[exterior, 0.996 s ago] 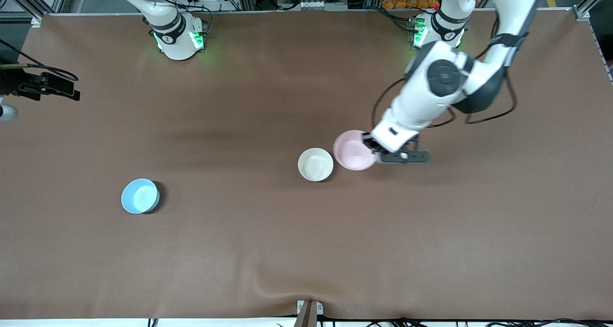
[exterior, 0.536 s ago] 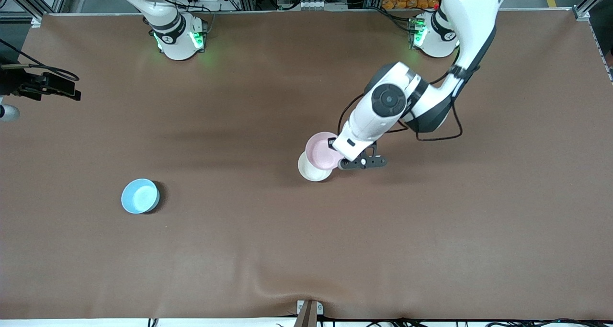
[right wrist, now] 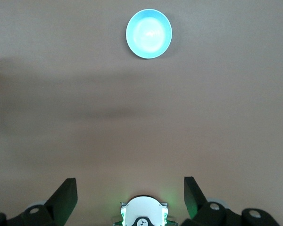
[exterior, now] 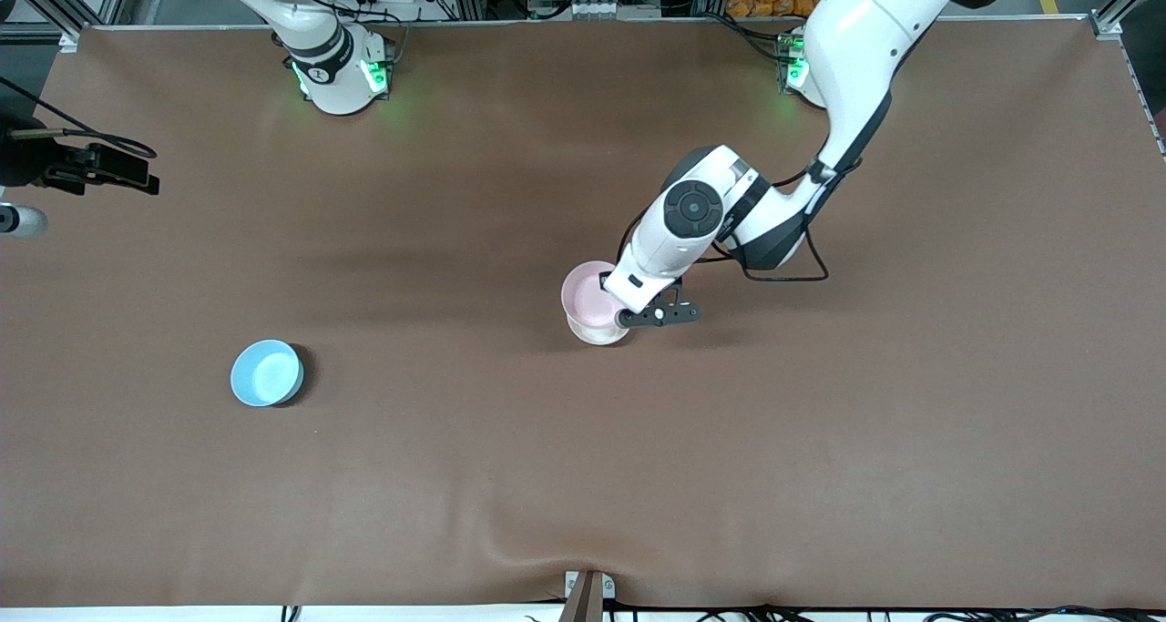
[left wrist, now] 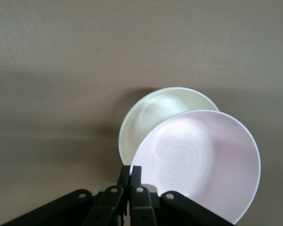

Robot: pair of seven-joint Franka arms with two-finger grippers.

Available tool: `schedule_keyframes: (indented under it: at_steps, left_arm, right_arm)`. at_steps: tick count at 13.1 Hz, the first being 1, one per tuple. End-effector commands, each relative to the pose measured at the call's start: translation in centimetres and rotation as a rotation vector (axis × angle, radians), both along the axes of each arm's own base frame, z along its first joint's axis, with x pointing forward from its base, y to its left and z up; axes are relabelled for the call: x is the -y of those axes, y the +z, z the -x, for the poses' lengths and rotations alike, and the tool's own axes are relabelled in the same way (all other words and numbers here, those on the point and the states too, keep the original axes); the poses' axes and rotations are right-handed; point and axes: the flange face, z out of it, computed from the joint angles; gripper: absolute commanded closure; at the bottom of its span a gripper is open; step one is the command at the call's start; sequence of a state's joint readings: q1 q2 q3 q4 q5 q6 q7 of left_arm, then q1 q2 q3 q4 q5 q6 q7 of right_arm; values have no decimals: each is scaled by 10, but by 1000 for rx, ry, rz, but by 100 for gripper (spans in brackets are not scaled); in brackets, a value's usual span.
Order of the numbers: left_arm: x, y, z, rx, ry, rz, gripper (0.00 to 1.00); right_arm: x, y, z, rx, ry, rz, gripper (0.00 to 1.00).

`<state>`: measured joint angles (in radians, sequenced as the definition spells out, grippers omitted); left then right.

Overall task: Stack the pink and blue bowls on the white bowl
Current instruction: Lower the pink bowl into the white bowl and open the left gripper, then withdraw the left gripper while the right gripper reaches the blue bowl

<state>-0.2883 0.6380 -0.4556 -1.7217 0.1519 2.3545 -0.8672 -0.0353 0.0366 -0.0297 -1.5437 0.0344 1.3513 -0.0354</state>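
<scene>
Now the pink bowl hangs over the white one, not quite centred.

Clamped on the rim of the pale pink smooth round bowl [exterior: 589, 296], the left gripper [exterior: 621, 310] holds it over the plain white round bowl [exterior: 597, 334] on the brown tabletop [exterior: 820, 440]; the wrist view shows the white rim peeking out on one side, so the pink bowl likely needs a small shift before lowering. Jaws released, the right gripper [right wrist: 130, 192] waits high over the tabletop toward the right arm's end, where the sky-blue bowl [exterior: 266, 372] sits well apart.
</scene>
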Motion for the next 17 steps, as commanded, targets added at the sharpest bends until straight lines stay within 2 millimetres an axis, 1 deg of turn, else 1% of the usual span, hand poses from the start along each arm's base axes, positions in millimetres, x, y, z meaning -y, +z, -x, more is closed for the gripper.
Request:
schedule_keyframes:
  at_steps: [1,2,4,5,6,7,8,9,10,11,12,14,15,16,17]
  left_arm:
    - [-1,1,-8,30,8,-18,100]
    - [0,-1,-7,28,5,-19,100]
    - [0,-6,-8,21,10,-18,100]
    - [3,-9,-6,20,2,-17,95]
    - [3,-9,-7,25,3,-11,83]
    - [4,-9,-8,28,7,-5,61]
    - [5,-7,-8,34,10,2,1]
    - [5,-2,-11,40,16,10,0]
    - [4,7,-16,55,18,13,0]
    - [-2,18,-22,70,27,15,0]
    - [-11,35,-29,88,39,9,0]
    - [-45,92,-44,100,76,-49,0]
    - [-60,122,-48,99,93,-82,0]
    - [-75,150,-54,90,112,-115,0]
    - [-83,173,-55,77,125,-144,0]
  right_arm:
    - [-8,-11,-6,-21,-1,-1,0]
    - [-10,-21,-12,-32,-1,-14,0]
    - [-15,-50,-32,-39,-27,-128,0]
    - [-23,-66,-41,-55,-17,-134,0]
    - [-37,-80,-48,-69,3,-131,0]
    - [-49,-95,-58,-64,19,-127,0]
    - [-60,-120,-71,-60,31,-125,0]
    - [-81,-144,-83,-50,57,-119,0]
    - [-79,-153,-88,-33,42,-128,0]
    - [-73,-160,-93,-21,36,-131,0]
    - [-78,-164,-95,-13,53,-119,0]
    - [-82,-167,-101,36,102,-46,0]
    - [-79,-179,-104,27,129,-42,0]
    - [-78,-184,-104,16,195,-43,0]
    - [-74,-186,-109,49,315,-31,0]
